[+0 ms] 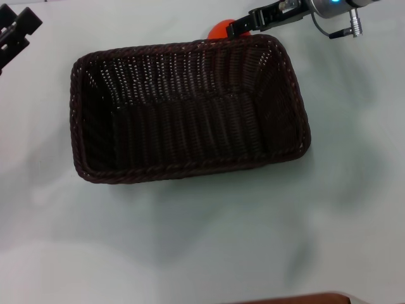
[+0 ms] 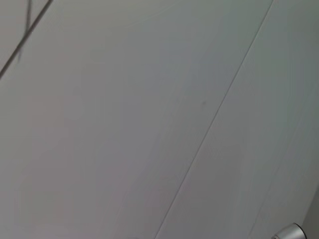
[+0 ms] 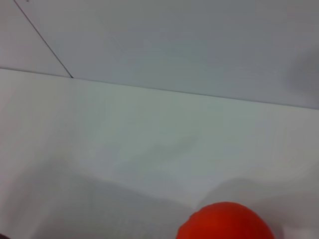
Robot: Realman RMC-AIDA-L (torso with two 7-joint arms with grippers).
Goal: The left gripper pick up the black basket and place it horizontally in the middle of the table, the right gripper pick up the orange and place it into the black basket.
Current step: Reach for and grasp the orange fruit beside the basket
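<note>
The black basket (image 1: 190, 107) lies lengthwise across the middle of the white table (image 1: 202, 240), open side up and empty. The orange (image 1: 221, 29) sits just behind the basket's far rim, which partly hides it. It also shows at the edge of the right wrist view (image 3: 227, 221). My right gripper (image 1: 242, 26), on the silver arm with the blue ring, is right at the orange's side by the basket's far right corner. My left gripper (image 1: 16, 31) is at the far left, apart from the basket, open and empty.
The left wrist view shows a pale flat surface (image 2: 149, 124) with dark lines and a silver metal part at the lower right. A brown edge (image 1: 304, 299) shows at the near side of the table.
</note>
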